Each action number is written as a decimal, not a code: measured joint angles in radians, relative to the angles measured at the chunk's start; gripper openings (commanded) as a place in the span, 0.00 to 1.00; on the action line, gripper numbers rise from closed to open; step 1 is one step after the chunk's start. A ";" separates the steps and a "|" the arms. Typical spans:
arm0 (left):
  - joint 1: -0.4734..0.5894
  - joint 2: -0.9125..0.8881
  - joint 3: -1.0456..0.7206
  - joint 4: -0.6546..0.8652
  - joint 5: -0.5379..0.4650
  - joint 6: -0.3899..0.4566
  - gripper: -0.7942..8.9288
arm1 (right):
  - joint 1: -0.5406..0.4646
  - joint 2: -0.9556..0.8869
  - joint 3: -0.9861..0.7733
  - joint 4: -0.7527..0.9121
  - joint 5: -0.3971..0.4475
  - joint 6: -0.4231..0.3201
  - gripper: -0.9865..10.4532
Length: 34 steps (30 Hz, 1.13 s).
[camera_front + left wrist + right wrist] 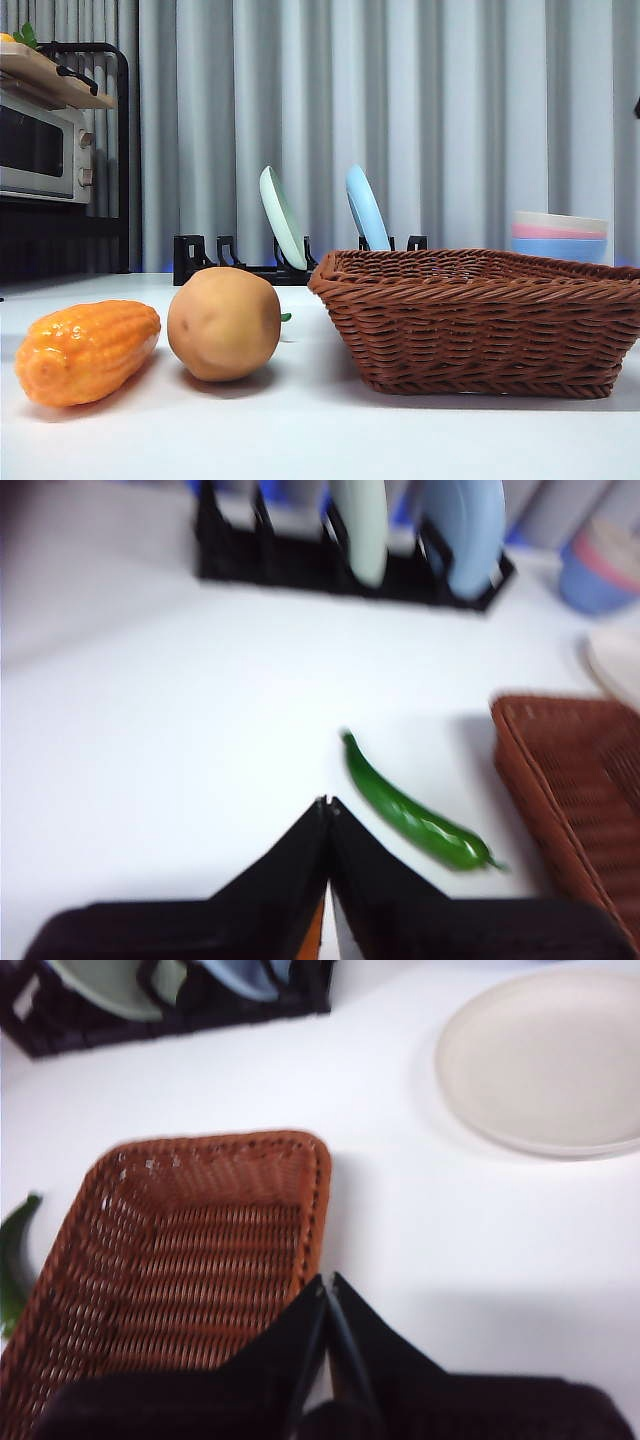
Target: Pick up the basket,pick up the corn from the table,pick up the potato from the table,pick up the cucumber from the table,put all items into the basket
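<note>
On the table [320, 440], corn [88, 351] beside potato [223, 322]; no legible writing.

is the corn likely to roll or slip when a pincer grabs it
The corn lies on its side on the table, and its rounded, tapered shape suggests it may roll in a curve if nudged. Its surface looks glossy, so it could slip, though the kernel ridges may give some grip. It looks like rigid plastic, so probably stiff and light.
</note>
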 measured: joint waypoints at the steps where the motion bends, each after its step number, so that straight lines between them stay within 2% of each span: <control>1: 0.000 0.027 0.014 -0.013 0.023 0.003 0.08 | 0.000 0.019 0.012 -0.011 -0.022 -0.009 0.08; 6: 0.000 0.140 0.064 -0.042 0.161 0.014 0.09 | 0.000 0.097 0.031 -0.031 -0.181 -0.050 0.10; 7: 0.000 0.153 0.067 -0.042 0.185 0.015 0.12 | 0.000 0.108 0.031 -0.034 -0.199 -0.056 0.13; 10: 0.000 0.169 0.067 -0.043 0.224 0.015 0.41 | 0.000 0.138 0.031 -0.035 -0.210 -0.064 0.33; 11: 0.000 0.169 0.067 -0.043 0.227 0.015 0.48 | 0.000 0.149 0.031 -0.035 -0.210 -0.065 0.38; 12: 0.000 0.169 0.067 -0.043 0.228 0.014 0.48 | 0.000 0.158 0.031 -0.035 -0.210 -0.067 0.39; 19: 0.000 0.169 0.067 -0.044 0.245 0.014 0.48 | 0.000 0.263 0.032 -0.002 -0.207 -0.071 0.39; 28: 0.000 0.169 0.067 -0.077 0.264 0.013 0.48 | 0.000 0.509 0.061 0.040 -0.211 -0.072 0.38; 30: 0.000 0.169 0.067 -0.081 0.264 0.013 0.48 | 0.000 0.561 0.072 0.043 -0.242 -0.070 0.25; 32: 0.000 0.169 0.067 -0.085 0.264 0.011 0.47 | 0.000 0.612 0.081 0.044 -0.282 -0.063 0.07; 34: 0.000 0.169 0.067 -0.095 0.264 0.010 0.47 | 0.000 0.619 0.082 0.042 -0.288 -0.055 0.07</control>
